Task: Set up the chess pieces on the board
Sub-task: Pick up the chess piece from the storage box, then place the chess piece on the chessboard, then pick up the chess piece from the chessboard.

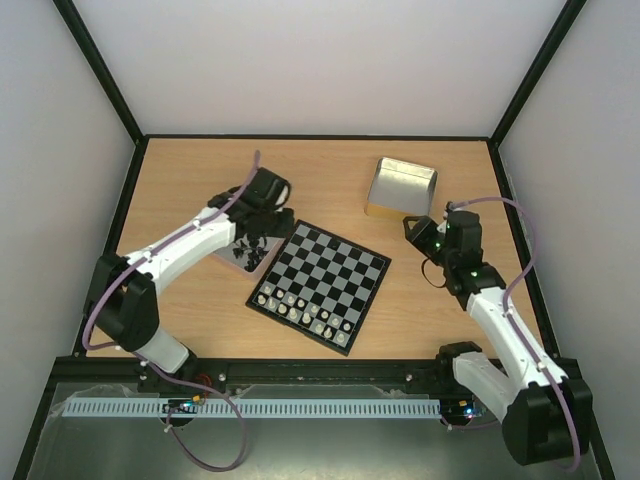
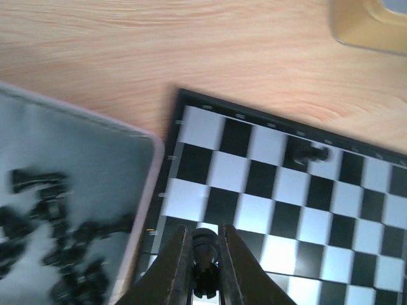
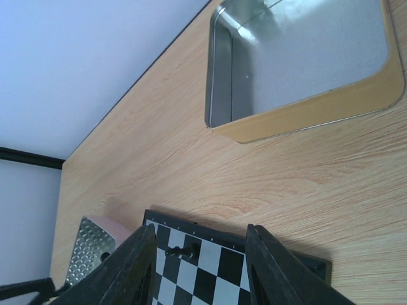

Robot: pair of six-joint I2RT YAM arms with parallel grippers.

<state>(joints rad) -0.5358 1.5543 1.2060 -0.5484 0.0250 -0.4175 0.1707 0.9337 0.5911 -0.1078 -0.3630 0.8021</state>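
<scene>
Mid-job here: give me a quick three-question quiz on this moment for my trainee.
1. True or false: the left gripper is shut on a black chess piece.
2. The right gripper is: A) holding a pawn; B) open and empty; C) shut and empty.
3. Fill in: the pale pieces stand along the ___ edge of the board, as seen from the arms.
Key: 1 true; 2 B; 3 near.

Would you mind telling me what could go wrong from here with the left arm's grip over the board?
The left fingers pinch a tiny black piece near their tips; it may slip or topple on release onto the board. The tray of loose pieces sits close beside the board's edge, so a low move might nudge either. The lone black piece already on the board could be knocked in passing.
</scene>
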